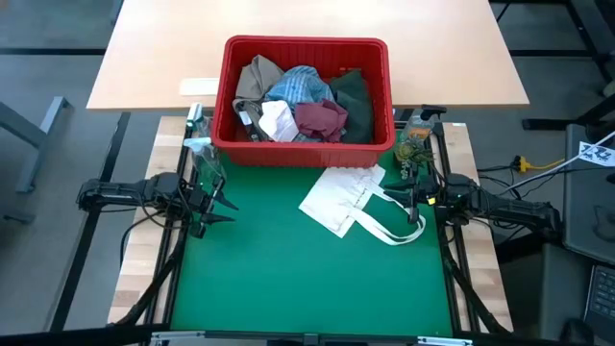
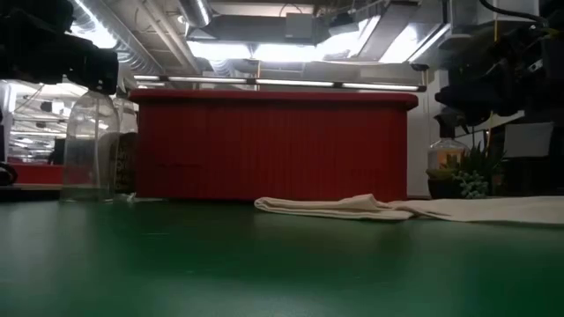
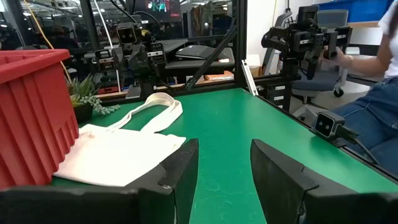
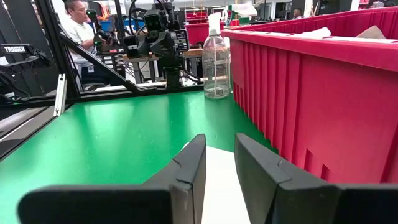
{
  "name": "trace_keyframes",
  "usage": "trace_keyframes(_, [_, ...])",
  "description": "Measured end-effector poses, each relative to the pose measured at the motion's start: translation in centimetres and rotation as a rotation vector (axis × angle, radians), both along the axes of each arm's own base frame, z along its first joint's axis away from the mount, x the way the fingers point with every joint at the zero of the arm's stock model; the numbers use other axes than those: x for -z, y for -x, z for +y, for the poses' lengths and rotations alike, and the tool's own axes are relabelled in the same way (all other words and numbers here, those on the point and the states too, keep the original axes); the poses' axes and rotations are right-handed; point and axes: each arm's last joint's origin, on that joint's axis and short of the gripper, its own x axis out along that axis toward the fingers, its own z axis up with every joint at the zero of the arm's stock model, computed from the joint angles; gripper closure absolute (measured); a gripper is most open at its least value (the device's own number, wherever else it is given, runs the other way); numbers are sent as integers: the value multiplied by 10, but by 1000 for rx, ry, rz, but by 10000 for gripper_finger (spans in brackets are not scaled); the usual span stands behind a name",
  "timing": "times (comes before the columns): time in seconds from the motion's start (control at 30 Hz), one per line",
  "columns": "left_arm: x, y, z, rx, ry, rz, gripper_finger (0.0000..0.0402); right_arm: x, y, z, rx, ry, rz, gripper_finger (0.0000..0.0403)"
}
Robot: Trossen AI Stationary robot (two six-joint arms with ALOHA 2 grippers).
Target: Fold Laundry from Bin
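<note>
The bin stands at the far edge of the green mat, with the laundry heaped inside it. A white tote lies flat just near of it, toward the right. The left gripper and right gripper wait at the mat's sides, jaws parted, empty.

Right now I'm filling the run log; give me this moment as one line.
left gripper: open, empty, parked | right gripper: open, empty, over tote bag | laundry: all in bin
</note>
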Motion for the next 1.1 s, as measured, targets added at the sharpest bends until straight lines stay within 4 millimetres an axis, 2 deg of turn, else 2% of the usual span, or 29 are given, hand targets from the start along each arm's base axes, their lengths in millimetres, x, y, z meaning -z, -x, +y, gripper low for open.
trace_keyframes(0.27, [0,0,0,-16,-3,-1,260,-1,0,0,-1,2,-14,317])
trace_keyframes(0.6, [0,-1,4,-141,-11,-2,260,-5,0,0,7,7,-50,317])
trace_keyframes(1.1, [-1,-1,4,-142,-1,-10,260,-27,3,1,-41,-279,-307,317])
